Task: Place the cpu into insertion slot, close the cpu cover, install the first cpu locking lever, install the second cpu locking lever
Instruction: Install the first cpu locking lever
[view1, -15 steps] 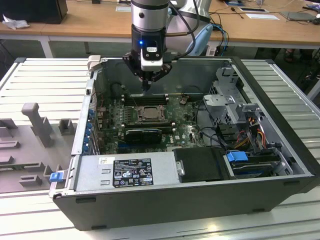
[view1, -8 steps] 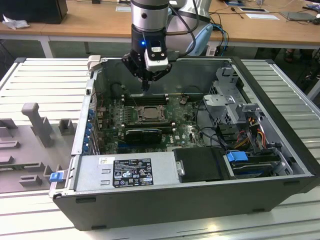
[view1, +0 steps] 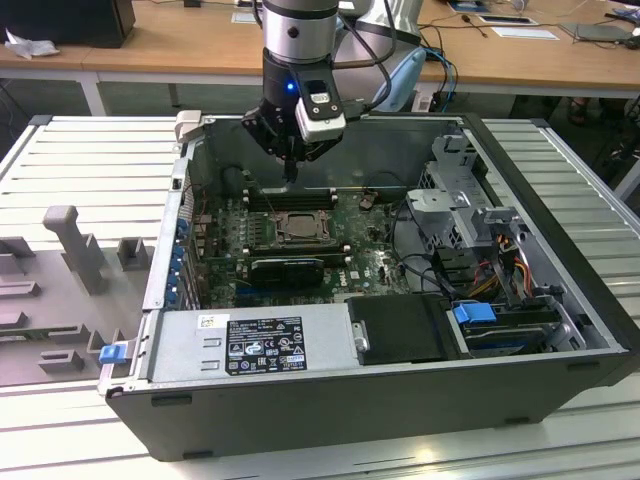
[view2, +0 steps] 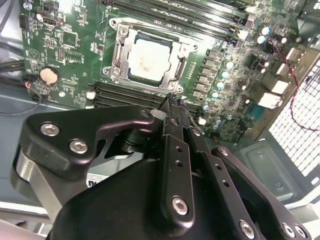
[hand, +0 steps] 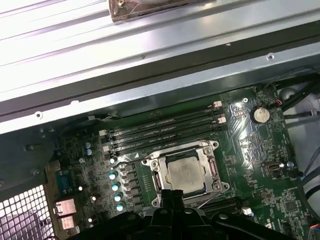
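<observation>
The cpu (view2: 149, 59) lies flat in the insertion slot (view2: 178, 64), with the cpu cover (view2: 131, 37) down around it, as far as we can tell. The hand (view2: 169, 102) hangs well above the socket, its fingers pressed together on nothing. We judge a slip the main risk: a narrow tip sliding off thin metal could gouge the green circuit board (view1: 370, 262) (memory slots lie close by). The computer case (view1: 300, 405) on the worktop (view1: 560, 160) holds that board and a silver power unit (view1: 250, 345).
</observation>
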